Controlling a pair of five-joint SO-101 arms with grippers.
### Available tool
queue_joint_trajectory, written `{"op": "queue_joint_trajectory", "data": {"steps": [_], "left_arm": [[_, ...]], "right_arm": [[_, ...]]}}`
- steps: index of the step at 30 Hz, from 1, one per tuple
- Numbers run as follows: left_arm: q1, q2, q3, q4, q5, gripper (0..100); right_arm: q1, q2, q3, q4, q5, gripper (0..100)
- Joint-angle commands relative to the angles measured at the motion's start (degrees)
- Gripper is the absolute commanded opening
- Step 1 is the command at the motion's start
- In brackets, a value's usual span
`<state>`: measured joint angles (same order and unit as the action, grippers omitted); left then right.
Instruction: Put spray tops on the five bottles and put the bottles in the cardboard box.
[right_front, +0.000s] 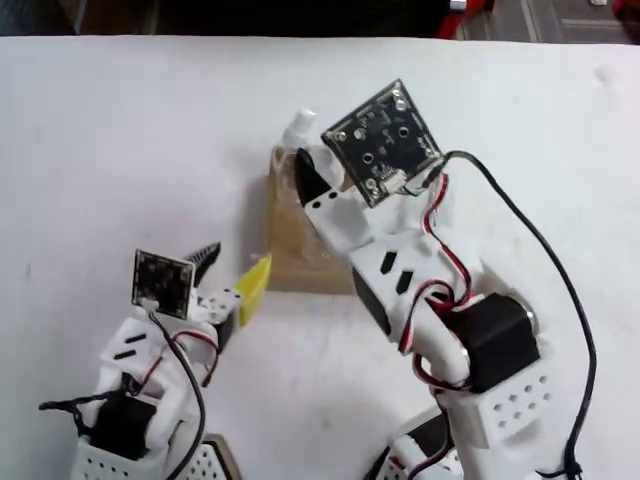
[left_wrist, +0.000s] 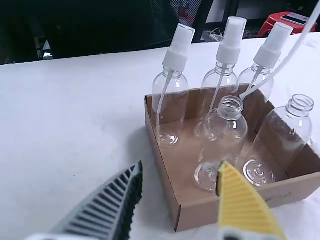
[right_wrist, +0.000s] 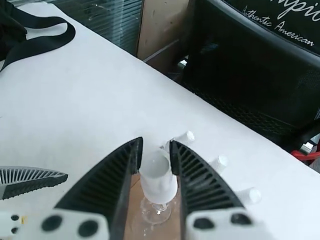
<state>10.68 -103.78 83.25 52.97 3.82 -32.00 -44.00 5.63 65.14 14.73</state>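
High view: R arm (right_front: 395, 262) hides box (right_front: 288, 255) contents.

open left claw (left_wrist: 181, 167) just short of the cardboard box (left_wrist: 195, 212) on white worktop (left_wrist: 70, 125). inside, five clear bottles (left_wrist: 170, 100) upright: three along the far wall wearing spray tops (left_wrist: 178, 47), two nearer bare-necked, thin tube (left_wrist: 280, 65) slanting to one neck.

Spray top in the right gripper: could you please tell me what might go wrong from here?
The spray top held by the right gripper trails a slanted tube ending near the open bottle's rim; it may catch there and miss. The left gripper is open and steadies nothing, so pressing down could tip that bottle against its neighbours.
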Motion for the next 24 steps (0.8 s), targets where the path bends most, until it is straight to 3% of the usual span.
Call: {"op": "queue_joint_trajectory", "data": {"steps": [1,24], "left_arm": [[-0.57,-0.66,-0.26,-1.85,0.53,23],[-0.48,-0.66,-0.18,-1.85,0.53,23]], "right_arm": [[0.66,0.22,0.88,-0.04,3.25,1.5],[0.48,0.22,8.0,-6.55,2.99,1.5]]}}
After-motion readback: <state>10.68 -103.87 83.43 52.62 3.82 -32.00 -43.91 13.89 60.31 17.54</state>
